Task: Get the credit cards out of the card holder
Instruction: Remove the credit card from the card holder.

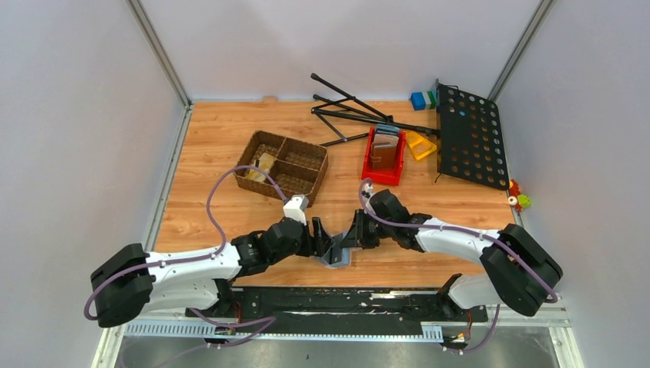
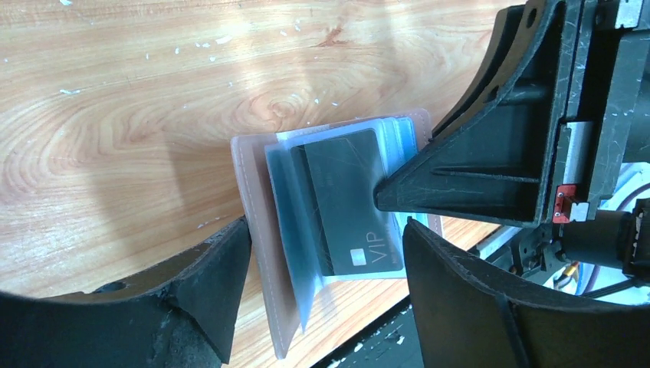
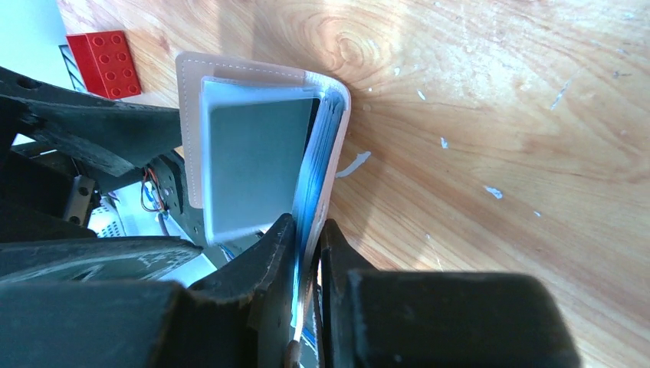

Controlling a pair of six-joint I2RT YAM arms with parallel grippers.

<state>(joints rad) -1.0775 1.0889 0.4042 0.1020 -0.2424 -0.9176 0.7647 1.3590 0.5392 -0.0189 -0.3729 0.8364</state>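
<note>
The card holder [image 1: 336, 255] stands on edge, half open, near the table's front edge between both grippers. Its taupe cover [image 2: 257, 222] and clear sleeves fan out. A black credit card marked VIP [image 2: 345, 199] sits in one sleeve. A silvery grey credit card [image 3: 253, 161] lies in another sleeve against the open flap [image 3: 190, 100]. My right gripper [image 3: 309, 234] is shut on the other flap's edge. My left gripper [image 2: 326, 230] is open, one finger either side of the holder, touching neither side. In the top view the left gripper [image 1: 320, 244] faces the right gripper [image 1: 351, 239].
A wicker basket [image 1: 281, 165] sits behind the left arm. Further back to the right are a red tray [image 1: 371, 157] holding wallets, a yellow piece [image 1: 420, 143] and a black perforated stand [image 1: 469, 134]. Black rods [image 1: 352, 111] lie at the back. A red brick [image 3: 103, 63] shows nearby.
</note>
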